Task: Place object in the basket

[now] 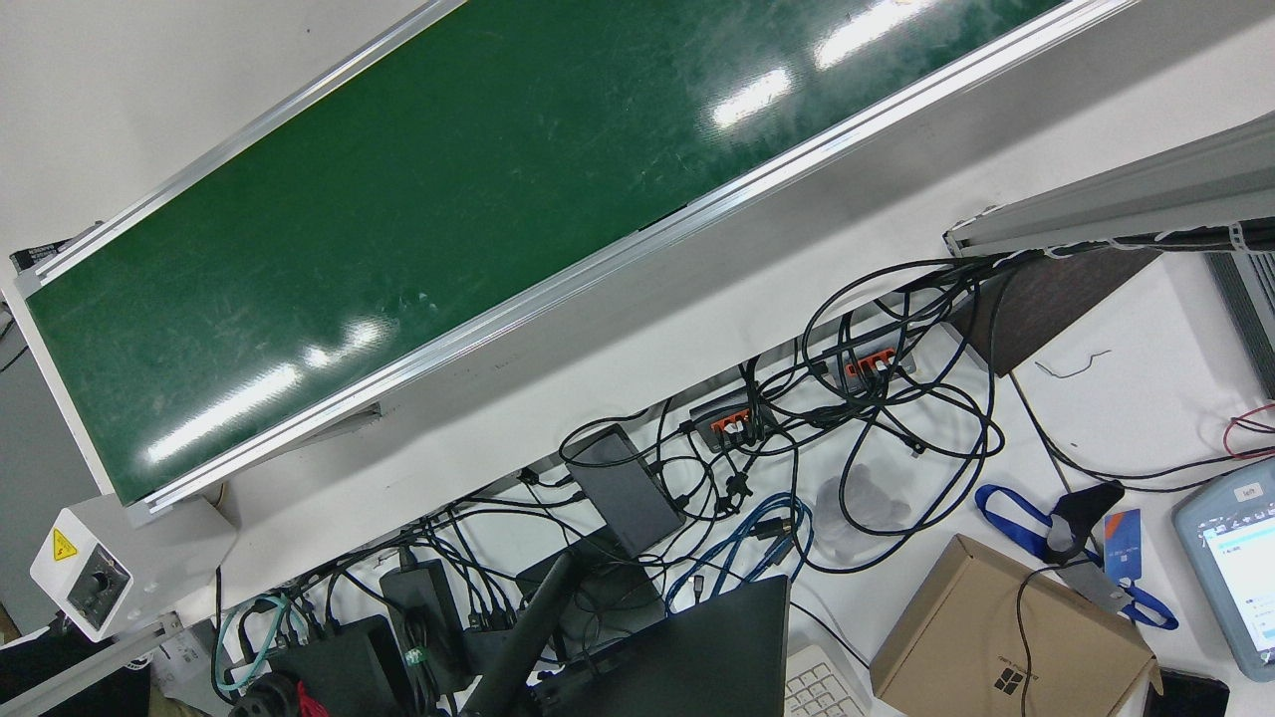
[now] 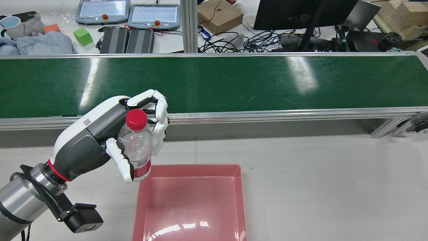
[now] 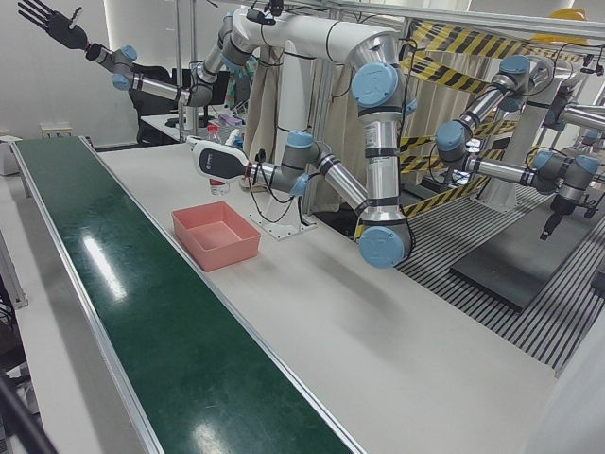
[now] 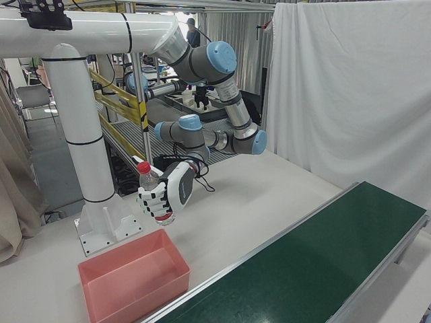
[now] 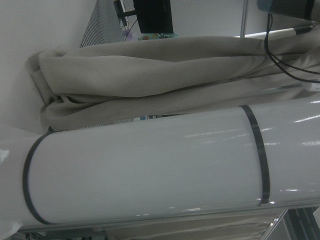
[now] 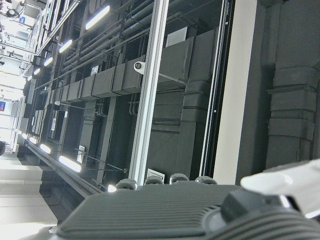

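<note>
Upright bottle in left hand, above basket corner.

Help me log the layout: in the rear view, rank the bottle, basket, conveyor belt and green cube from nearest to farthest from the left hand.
1. Bottle: held in the left hand.
2. Basket: just right, below.
3. Conveyor belt: behind.
4. Green cube: far desk beyond the belt.

Left hand is up off the table, arm reaching in low from the side, fingers curled round with the thumb side nearest the rear camera. Right hand only shows its dark back in its own camera, can't tell its pose.
</note>
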### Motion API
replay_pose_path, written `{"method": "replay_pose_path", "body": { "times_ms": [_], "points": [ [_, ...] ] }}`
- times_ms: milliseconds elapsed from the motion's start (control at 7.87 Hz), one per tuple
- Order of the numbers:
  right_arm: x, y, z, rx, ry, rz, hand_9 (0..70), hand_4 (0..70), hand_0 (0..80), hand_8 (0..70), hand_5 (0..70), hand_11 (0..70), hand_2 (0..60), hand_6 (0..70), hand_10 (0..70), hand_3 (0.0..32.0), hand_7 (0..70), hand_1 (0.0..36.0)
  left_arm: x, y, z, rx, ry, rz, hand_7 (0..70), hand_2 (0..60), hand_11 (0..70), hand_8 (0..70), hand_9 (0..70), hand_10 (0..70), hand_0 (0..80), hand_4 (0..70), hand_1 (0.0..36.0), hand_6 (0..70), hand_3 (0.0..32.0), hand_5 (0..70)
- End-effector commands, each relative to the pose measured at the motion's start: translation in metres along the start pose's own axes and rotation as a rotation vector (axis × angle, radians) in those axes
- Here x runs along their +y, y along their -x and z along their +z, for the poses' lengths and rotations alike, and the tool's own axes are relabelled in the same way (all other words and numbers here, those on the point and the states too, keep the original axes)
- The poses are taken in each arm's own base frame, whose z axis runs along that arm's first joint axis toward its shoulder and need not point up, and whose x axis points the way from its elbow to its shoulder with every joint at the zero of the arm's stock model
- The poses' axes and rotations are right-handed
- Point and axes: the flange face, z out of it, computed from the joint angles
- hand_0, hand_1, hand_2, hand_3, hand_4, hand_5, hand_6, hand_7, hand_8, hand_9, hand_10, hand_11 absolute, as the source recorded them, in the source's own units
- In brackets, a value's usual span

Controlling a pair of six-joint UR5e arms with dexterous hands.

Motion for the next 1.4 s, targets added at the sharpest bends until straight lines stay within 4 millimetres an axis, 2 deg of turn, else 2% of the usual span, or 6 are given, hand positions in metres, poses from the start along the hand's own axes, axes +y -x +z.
{"method": "replay_pose_path", "body": {
  "times_ms": [0,127,254,636,890,1271],
  "points": [
    [0.0,0.0,0.0,0.0,0.001,0.0,0.0,0.0,0.0,0.0,0.0,0.0,0.0,0.0,0.0,0.0,0.0,0.0,-0.016,0.006,-0.059,0.091,-0.048,-0.088,54.1,0.0,70.0,49.2,64.1,50.8,37.6,12.3,0.0,29.5,0.0,70.0],
    [0.001,0.0,0.0,0.0,0.001,0.0,0.0,0.0,0.0,0.0,0.0,0.0,0.0,0.0,0.0,0.0,0.0,0.0,-0.016,0.005,-0.064,0.101,-0.067,-0.092,24.3,0.0,49.8,28.2,32.2,36.0,25.3,9.6,0.0,14.7,0.2,62.1],
    [0.001,0.0,0.0,0.0,0.001,0.0,0.0,0.0,0.0,0.0,0.0,0.0,0.0,0.0,0.0,0.0,0.0,0.0,-0.017,0.005,-0.066,0.099,-0.071,-0.088,10.5,0.0,35.4,26.5,25.2,25.3,17.2,8.8,0.0,11.8,3.4,52.1],
    [0.001,0.0,0.0,0.0,0.001,0.0,0.0,0.0,0.0,0.0,0.0,0.0,0.0,0.0,0.0,0.0,0.0,0.0,-0.013,-0.001,-0.068,0.085,-0.085,-0.074,5.0,0.0,23.4,18.0,15.8,16.7,22.6,8.4,0.0,9.4,10.8,43.0],
    [0.001,0.0,0.0,0.0,0.001,0.0,0.0,0.0,0.0,0.0,0.0,0.0,0.0,0.0,0.0,0.0,0.0,0.0,0.003,-0.019,-0.075,0.084,-0.085,-0.04,4.0,0.0,22.1,17.0,14.5,15.9,22.6,8.9,0.0,8.5,11.0,41.9],
    [0.0,0.0,0.0,0.0,0.001,0.0,0.0,0.0,0.0,0.0,0.0,0.0,0.0,0.0,0.0,0.0,0.0,0.0,0.004,-0.018,-0.076,0.077,-0.088,-0.037,3.7,0.0,21.8,16.2,13.8,15.7,18.1,7.7,0.0,8.1,11.6,41.2]
  ]
}}
